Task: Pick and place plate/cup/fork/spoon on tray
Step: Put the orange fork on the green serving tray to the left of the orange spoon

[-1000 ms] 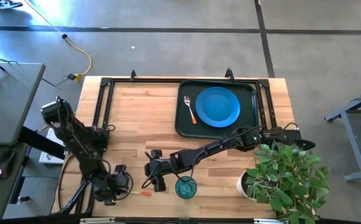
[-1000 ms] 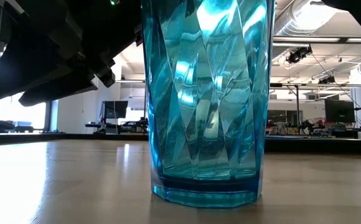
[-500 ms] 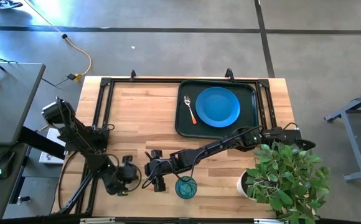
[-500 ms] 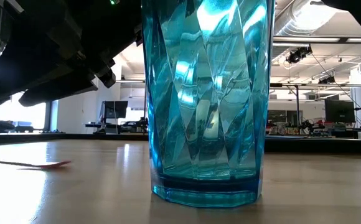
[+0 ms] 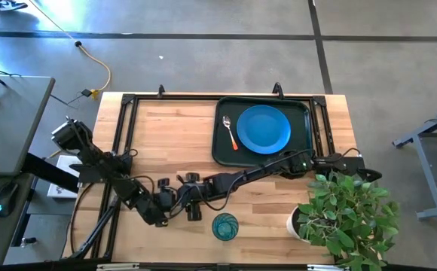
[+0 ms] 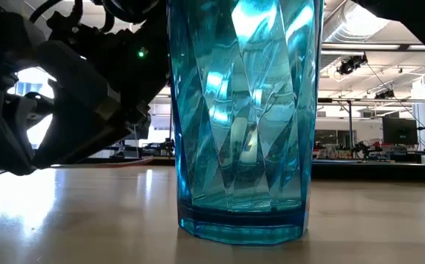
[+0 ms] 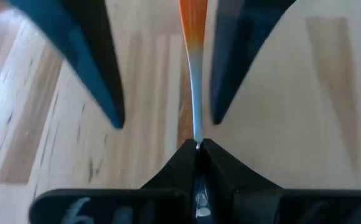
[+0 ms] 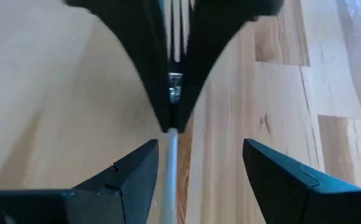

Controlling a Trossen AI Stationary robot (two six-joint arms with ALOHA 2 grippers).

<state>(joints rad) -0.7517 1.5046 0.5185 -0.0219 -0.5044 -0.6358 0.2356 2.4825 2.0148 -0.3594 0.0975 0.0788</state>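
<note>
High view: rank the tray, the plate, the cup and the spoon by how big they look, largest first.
1. tray
2. plate
3. cup
4. spoon: slimmer than the cup, though about as long as the cup is wide, so these last two are close.

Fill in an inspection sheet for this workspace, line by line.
Surface: wooden table, with black frame rails along its far edge and sides.
Job's things: the plate and the spoon lie in the tray. The cup stands upright on the table near the front edge. The fork is off the tray, held by an arm.
Clutter: potted plant at the front right corner.
Grippers: left tool shut on the fork's metal end. Right tool open, its fingers either side of the fork.
Cables: yellow cable on the floor behind the table.
Surroundings: grey desk to the left.
</note>
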